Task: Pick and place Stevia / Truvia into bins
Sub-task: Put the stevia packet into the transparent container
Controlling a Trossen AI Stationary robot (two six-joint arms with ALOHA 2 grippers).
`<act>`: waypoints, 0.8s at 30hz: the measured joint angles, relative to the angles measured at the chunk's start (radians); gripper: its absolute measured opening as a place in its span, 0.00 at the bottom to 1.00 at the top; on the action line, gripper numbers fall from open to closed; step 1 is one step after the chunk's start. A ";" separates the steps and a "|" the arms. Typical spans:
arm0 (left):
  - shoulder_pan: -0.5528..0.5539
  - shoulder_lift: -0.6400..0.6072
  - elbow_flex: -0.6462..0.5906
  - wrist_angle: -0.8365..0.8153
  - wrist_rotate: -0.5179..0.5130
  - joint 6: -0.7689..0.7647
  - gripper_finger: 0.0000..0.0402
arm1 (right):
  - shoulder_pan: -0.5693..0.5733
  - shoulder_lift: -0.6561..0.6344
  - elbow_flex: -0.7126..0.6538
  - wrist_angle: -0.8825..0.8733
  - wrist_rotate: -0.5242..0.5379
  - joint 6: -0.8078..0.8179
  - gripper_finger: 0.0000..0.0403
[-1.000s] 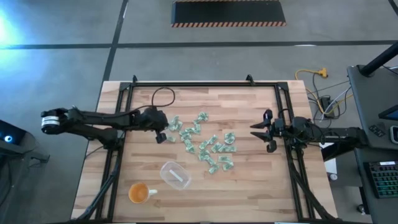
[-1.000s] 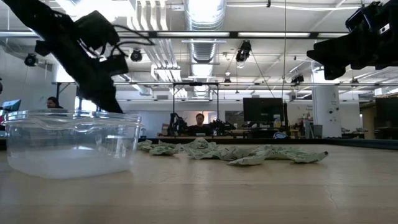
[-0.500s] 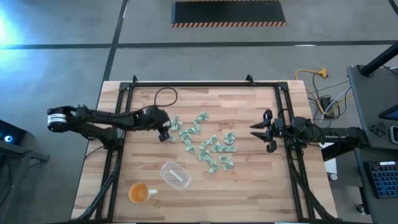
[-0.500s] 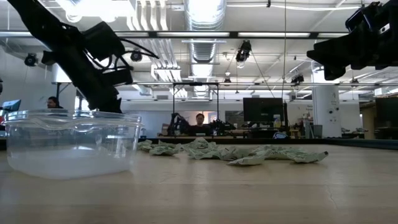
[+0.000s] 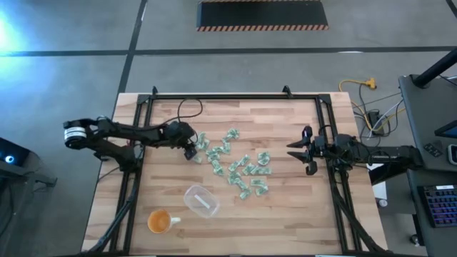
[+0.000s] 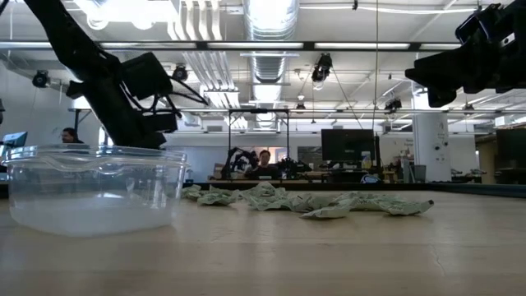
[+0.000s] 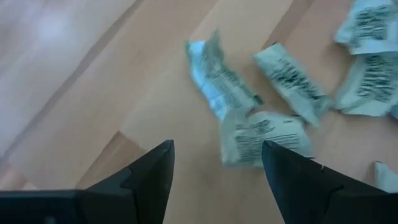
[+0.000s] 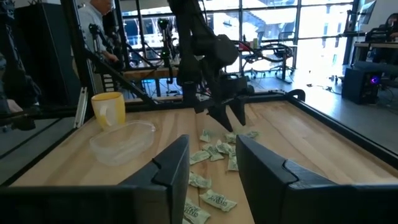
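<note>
- grey concrete floor [image 5: 64, 64] with a hazard-striped black mat [image 5: 262, 15]
- open ceiling with silver ducts [image 6: 267, 33] and bright lights
- large windows [image 8: 267, 28], desks with monitors [image 6: 341, 146] behind

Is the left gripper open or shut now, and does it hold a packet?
Open and empty. In the left wrist view the left gripper shows the end of the nearest packet between its fingertips, and the other packets lie just ahead, untouched.

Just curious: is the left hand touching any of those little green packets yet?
Apart. In the left wrist view the open left hand is still just above the nearest packet, with one fingertip overlapping it in the picture.
</note>
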 joint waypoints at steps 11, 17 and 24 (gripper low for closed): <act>0.011 0.009 0.000 0.029 0.053 0.007 0.32 | 0.000 0.002 0.000 0.000 0.002 0.000 0.31; 0.011 0.007 0.000 0.049 0.093 0.031 0.22 | 0.000 0.002 0.000 0.000 0.002 0.000 0.29; 0.011 0.007 -0.002 0.049 0.103 0.048 0.19 | 0.000 0.015 0.000 0.000 0.002 0.000 0.31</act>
